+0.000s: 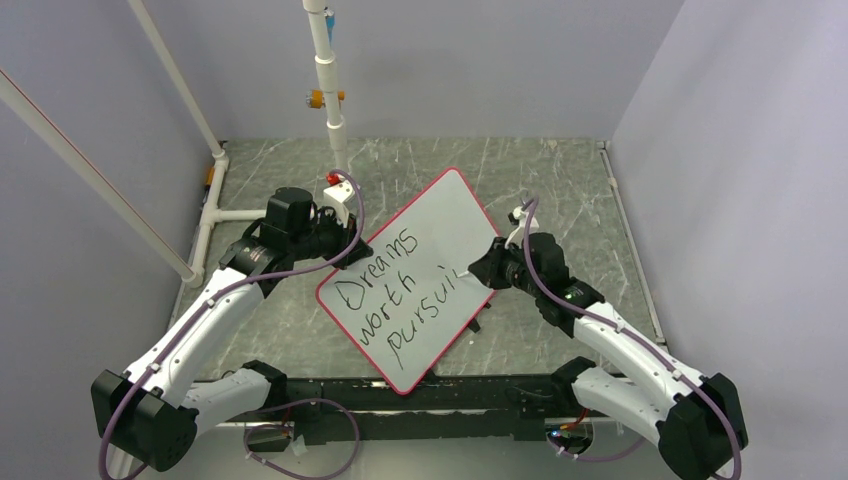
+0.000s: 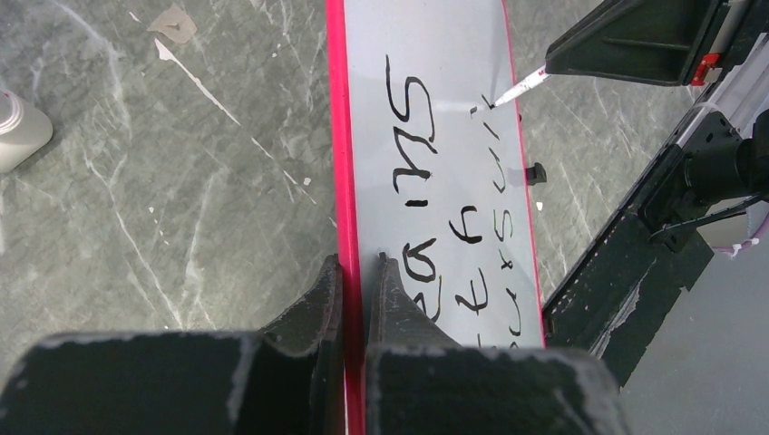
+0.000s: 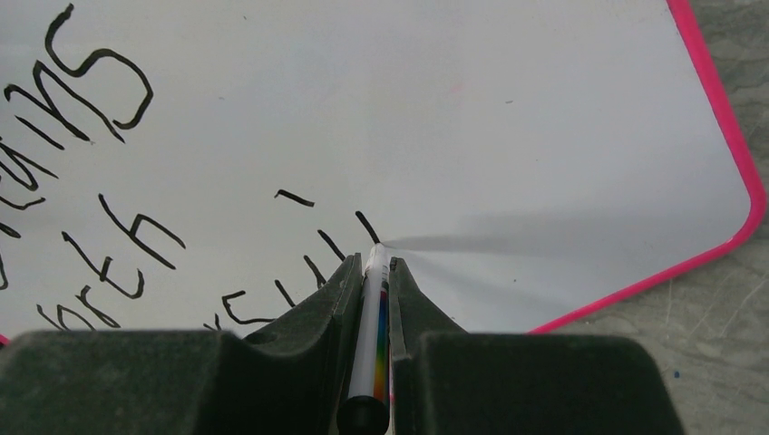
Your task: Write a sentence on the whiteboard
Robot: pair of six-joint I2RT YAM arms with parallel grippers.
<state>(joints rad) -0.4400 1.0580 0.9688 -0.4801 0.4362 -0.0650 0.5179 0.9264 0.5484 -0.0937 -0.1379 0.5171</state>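
- Whiteboard (image 1: 445, 215) rim is pinched in the left claw (image 2: 360, 263), whose jaws are clamped together on the red edge at the board's upper-left side in the top view.
- Right claw (image 3: 374, 263) is closed on a slim white marker (image 3: 370, 335), whose tip touches the board just past the last stroke.
- So far the sentence (image 1: 400, 290) reads "Dreams worth pursui" over three lines, so I judge only a few letters are left.
- The board lies diagonally mid-frame on the grey table (image 1: 560, 190). It is probably light, thin and stiff, and its glossy face would slip, so the rim looks like the best hold.
- Gripped at one edge only, it may pivot under pen pressure, so light strokes seem wise.
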